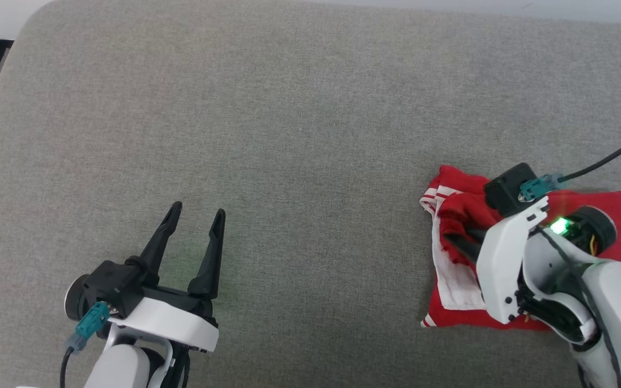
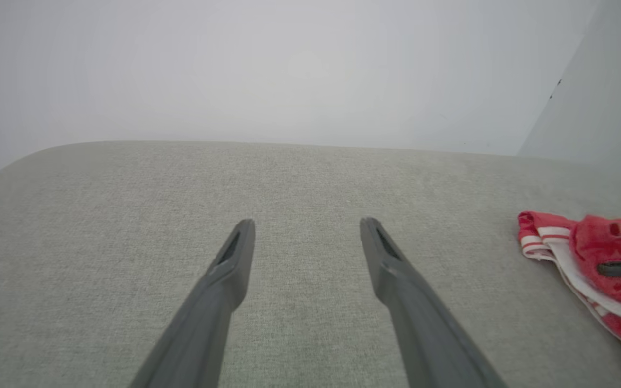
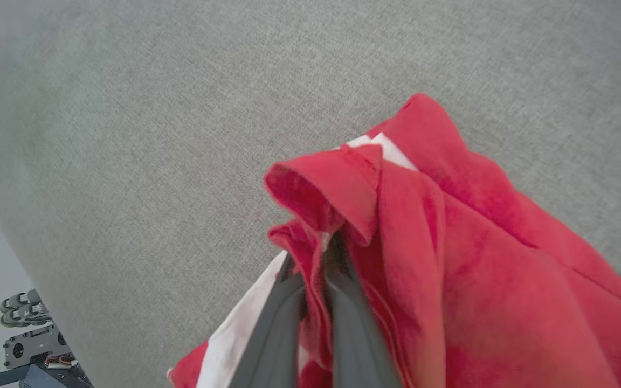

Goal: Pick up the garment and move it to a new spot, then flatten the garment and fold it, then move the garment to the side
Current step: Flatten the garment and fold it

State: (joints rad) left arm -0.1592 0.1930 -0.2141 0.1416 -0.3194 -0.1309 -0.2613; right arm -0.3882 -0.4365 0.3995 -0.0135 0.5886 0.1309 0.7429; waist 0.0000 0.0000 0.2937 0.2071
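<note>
The garment (image 1: pixel 459 213), a bright red shirt with white striped sleeve ends, lies folded in a rough square at the right of the grey cushion. My right gripper (image 1: pixel 453 240) reaches over it from the right, shut on a raised fold of red cloth. The right wrist view shows that fold of the garment (image 3: pixel 353 199) pinched between my right gripper (image 3: pixel 316 258) fingers. Far to the left, my left gripper (image 1: pixel 196 215) hovers open over bare cushion, nothing between its fingers. The left wrist view shows my left gripper (image 2: pixel 306 229) with spread fingers and the garment (image 2: pixel 596 248) at the right edge.
The grey fabric cushion (image 1: pixel 299 124) spans the whole work area, with its rounded corner at the upper left. A black cable (image 1: pixel 607 159) runs off the right arm. Some dark equipment (image 3: pixel 30 339) sits on the floor beyond the cushion's edge.
</note>
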